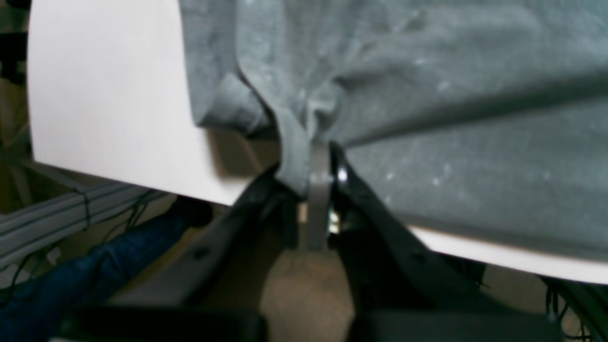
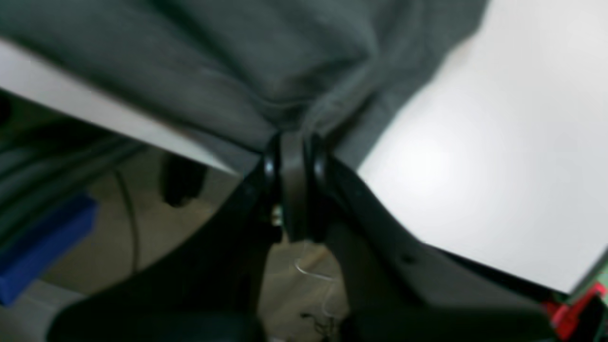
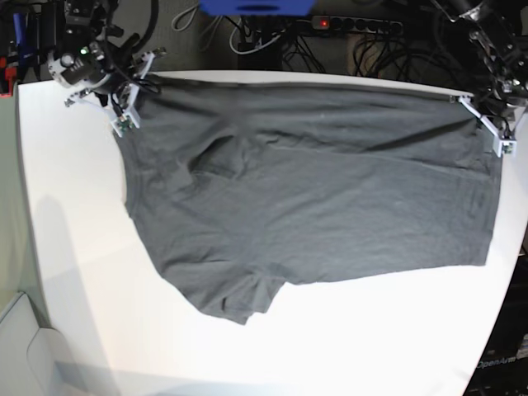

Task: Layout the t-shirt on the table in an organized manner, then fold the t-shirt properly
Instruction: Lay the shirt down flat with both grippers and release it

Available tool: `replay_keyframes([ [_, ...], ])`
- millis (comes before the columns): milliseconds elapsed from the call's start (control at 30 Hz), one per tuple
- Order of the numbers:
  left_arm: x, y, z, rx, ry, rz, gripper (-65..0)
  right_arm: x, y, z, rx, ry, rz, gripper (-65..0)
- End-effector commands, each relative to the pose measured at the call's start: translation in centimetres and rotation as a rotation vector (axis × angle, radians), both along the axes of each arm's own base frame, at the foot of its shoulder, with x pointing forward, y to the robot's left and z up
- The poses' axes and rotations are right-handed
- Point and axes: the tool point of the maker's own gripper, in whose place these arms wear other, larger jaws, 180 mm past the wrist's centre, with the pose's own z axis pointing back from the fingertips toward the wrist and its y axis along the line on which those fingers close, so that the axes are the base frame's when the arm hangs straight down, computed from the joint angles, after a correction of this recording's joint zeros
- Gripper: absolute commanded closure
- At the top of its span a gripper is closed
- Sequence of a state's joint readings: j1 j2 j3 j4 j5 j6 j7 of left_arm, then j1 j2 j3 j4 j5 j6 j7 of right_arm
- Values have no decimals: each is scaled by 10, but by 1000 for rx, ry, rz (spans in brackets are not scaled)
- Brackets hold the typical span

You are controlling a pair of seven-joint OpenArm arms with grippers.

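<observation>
you've got the white desk (image 3: 74,272) bare along the near edge in the base view, with a curved rim at the left. going back from there, the first cloth is a sleeve of the t-shirt (image 3: 313,198), a bunched flap poking toward the near side just left of centre. behind that the dark grey body lies spread, mostly flat, with its long axis running left to right across the desk. one short straight edge sits at the right end of the base view. a rumpled fold with a dark crease sits in the left half, and shallow wrinkles run along the length near the far edge. the far edge is stretched in a nearly straight line, right along the far rim of the desk.

at that far edge both your arms are on the cloth. your right gripper (image 2: 292,142) is clamped on the far corner at the left of the base view, jaws pinched tight with fabric gathered between them. your left gripper (image 1: 316,156) is clamped on the far corner at the right, cloth bunched into the closed jaws, at the desk rim. both wrist views are blurred. past the desk, cables and a blue object (image 3: 256,7) lie beyond the rim.
</observation>
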State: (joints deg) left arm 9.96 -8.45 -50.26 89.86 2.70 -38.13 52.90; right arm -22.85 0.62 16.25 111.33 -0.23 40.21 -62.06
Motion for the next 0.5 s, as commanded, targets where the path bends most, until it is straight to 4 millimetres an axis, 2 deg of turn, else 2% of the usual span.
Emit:
replay_keyframes([
  [0, 6, 10, 12, 33, -29, -2, -4, 3, -2, 5, -7, -19, 0, 0],
  [267, 7, 16, 16, 51, -26, -5, -4, -12, -2, -1, -11, 18, 9, 0],
  [467, 3, 17, 14, 52, -12, -4, -3, -15, -2, -2, -11, 24, 9, 0],
])
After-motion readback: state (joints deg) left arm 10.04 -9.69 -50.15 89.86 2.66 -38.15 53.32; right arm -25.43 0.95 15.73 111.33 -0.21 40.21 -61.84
